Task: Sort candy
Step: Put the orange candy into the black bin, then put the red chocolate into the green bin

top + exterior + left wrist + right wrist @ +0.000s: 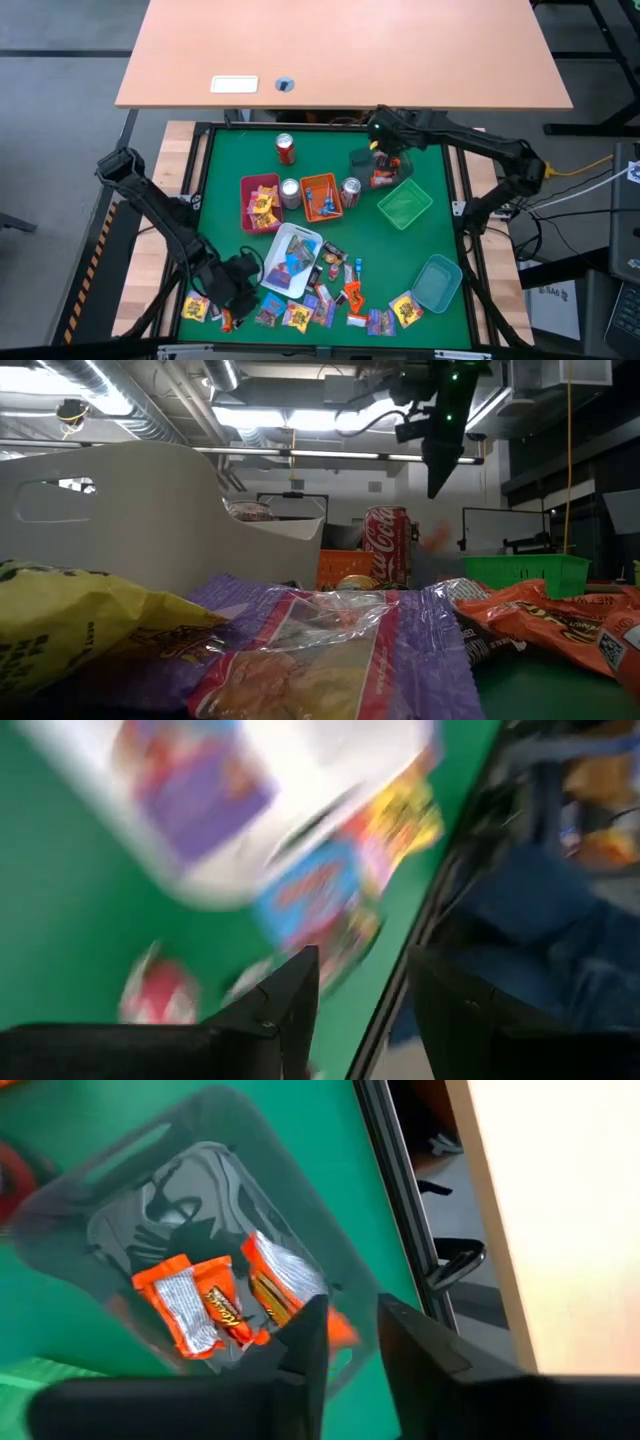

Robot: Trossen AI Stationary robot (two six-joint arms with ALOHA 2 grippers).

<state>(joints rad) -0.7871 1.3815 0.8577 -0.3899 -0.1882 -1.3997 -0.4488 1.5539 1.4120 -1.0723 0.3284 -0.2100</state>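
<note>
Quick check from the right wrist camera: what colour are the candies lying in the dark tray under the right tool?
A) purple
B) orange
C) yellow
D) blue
B: the right wrist view looks down past the right tool into the dark tray, and the wrapped candies lying in it are orange with silver undersides; no purple, yellow or blue ones show there.

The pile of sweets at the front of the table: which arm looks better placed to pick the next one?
Probably the left. Its left gripper hangs open right at the loose candy by the white tray. The right gripper is far off, over the dark tray of orange sweets.
</note>
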